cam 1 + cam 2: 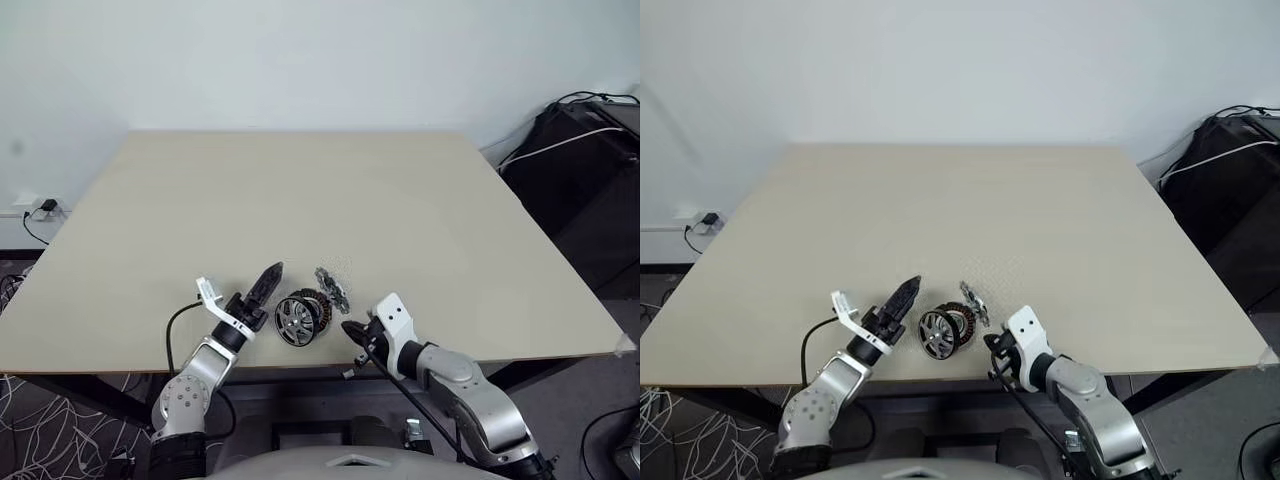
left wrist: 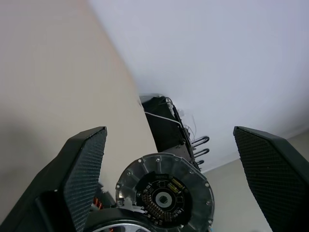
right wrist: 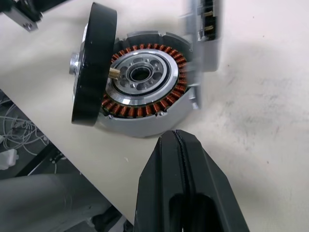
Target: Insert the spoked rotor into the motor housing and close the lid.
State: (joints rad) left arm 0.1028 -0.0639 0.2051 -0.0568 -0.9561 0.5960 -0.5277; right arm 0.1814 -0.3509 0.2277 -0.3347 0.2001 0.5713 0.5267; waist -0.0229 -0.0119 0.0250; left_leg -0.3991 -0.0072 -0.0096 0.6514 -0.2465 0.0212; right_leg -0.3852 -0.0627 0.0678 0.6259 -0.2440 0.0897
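Note:
The spoked rotor (image 1: 296,320), a black ring with silver spokes, stands on edge and leans tilted against the open face of the motor housing (image 3: 145,77), whose copper windings show. The round lid (image 1: 331,287) stands upright on the housing's far side, its circuit-board face (image 2: 164,194) showing between my left fingers. My left gripper (image 1: 270,279) hovers just left of the rotor, pointing up and right. Its jaws are wide open and hold nothing. My right gripper (image 3: 179,137) is shut and empty, its tip close to the housing's rim on the right.
The parts lie near the front edge of a beige table (image 1: 300,200). Black equipment and cables (image 1: 585,150) stand beyond the table's right side. A wall socket with a plug (image 1: 40,208) sits at the left.

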